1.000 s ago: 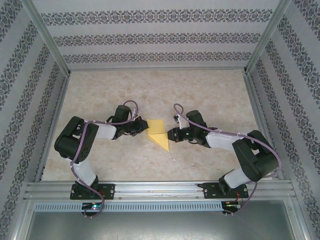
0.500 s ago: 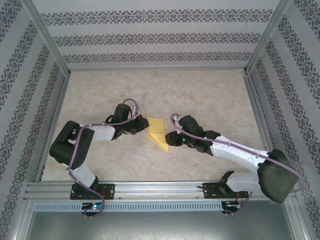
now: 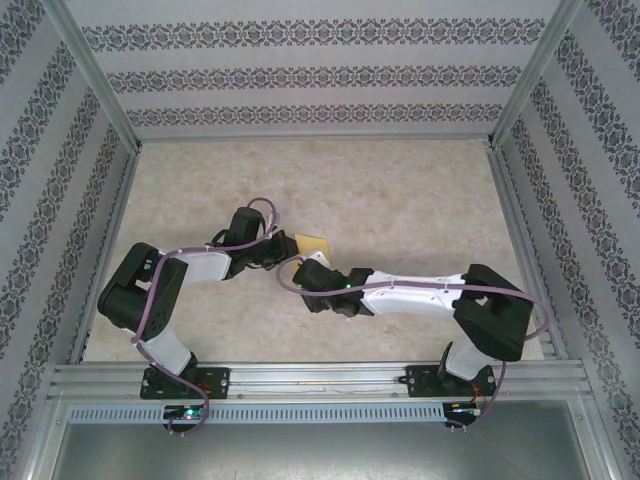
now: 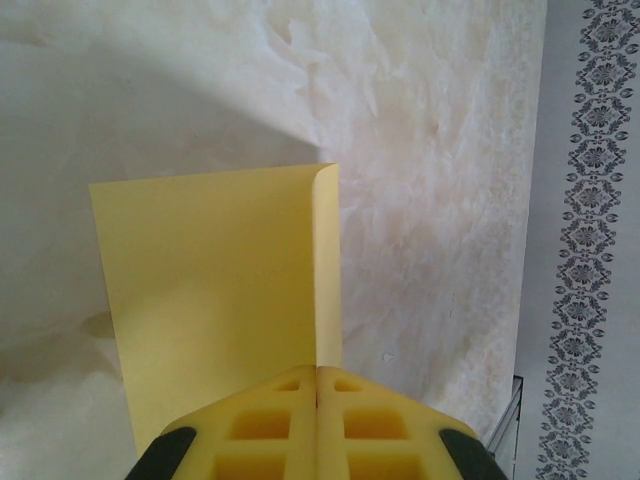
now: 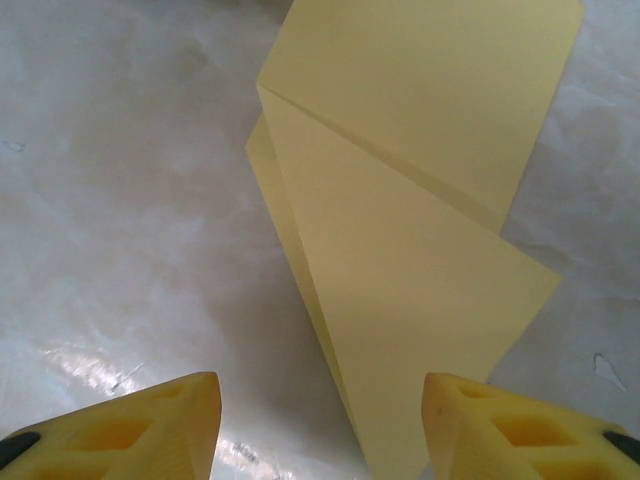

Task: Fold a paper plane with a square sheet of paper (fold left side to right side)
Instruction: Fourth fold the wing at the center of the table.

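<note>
The square sheet of paper (image 3: 314,241), already creased into overlapping flaps, sits on the table (image 3: 400,190) between the two arms. The left claw (image 4: 317,400) has its fingers pressed together on the sheet's near edge, right at a fold line, while the right claw (image 5: 320,400) hangs low over the flaps with its fingers apart and nothing between them. This looks like the middle of the left-to-right fold: next, I judge, the right claw must catch the loose flap or press its crease flat while the left keeps the sheet from sliding
</note>
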`<act>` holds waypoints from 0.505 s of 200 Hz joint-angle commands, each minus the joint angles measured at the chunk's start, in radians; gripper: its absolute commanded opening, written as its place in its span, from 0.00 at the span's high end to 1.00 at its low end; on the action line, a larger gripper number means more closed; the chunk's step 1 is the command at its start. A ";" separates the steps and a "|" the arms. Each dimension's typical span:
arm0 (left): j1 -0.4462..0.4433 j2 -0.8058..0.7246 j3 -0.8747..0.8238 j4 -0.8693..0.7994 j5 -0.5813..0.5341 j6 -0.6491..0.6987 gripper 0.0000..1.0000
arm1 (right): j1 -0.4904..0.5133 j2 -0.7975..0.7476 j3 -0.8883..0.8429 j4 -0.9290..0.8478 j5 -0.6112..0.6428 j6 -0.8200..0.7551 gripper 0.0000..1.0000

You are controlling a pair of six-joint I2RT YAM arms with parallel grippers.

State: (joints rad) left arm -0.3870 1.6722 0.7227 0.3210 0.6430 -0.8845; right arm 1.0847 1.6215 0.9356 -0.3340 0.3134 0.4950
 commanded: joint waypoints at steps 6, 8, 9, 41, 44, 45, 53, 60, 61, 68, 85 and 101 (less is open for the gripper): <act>-0.014 -0.026 0.026 -0.025 -0.006 -0.013 0.99 | 0.021 0.062 0.056 -0.062 0.093 0.006 0.46; -0.015 -0.026 0.025 -0.024 -0.006 -0.014 0.99 | 0.021 0.066 0.059 -0.065 0.098 0.007 0.46; -0.015 -0.026 0.025 -0.024 -0.006 -0.014 0.99 | 0.021 0.068 0.060 -0.066 0.100 0.007 0.46; -0.015 -0.028 0.030 -0.029 -0.002 -0.011 0.99 | 0.022 0.112 0.082 -0.083 0.133 0.011 0.48; -0.015 -0.026 0.031 -0.030 -0.002 -0.011 0.99 | 0.023 0.115 0.083 -0.083 0.133 0.011 0.49; -0.016 -0.026 0.032 -0.031 -0.002 -0.011 0.99 | 0.023 0.117 0.083 -0.083 0.134 0.010 0.49; -0.016 -0.026 0.034 -0.034 -0.002 -0.011 0.99 | 0.023 0.125 0.089 -0.083 0.138 0.008 0.49; -0.015 -0.025 0.034 -0.035 -0.002 -0.010 0.99 | 0.022 0.133 0.094 -0.086 0.142 0.006 0.49; -0.015 -0.025 0.034 -0.034 -0.001 -0.010 0.99 | 0.022 0.134 0.095 -0.087 0.142 0.006 0.49; -0.015 -0.025 0.035 -0.033 -0.002 -0.010 0.99 | 0.023 0.141 0.099 -0.091 0.149 0.005 0.49; -0.015 -0.023 0.036 -0.033 0.000 -0.010 0.99 | 0.022 0.153 0.105 -0.093 0.163 0.007 0.51; -0.015 -0.021 0.038 -0.034 0.000 -0.010 0.99 | 0.023 0.160 0.106 -0.093 0.171 0.008 0.52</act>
State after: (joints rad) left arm -0.3908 1.6707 0.7364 0.3077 0.6434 -0.8883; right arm 1.0962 1.7596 1.0164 -0.4007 0.4324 0.4950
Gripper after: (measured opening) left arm 0.044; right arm 0.488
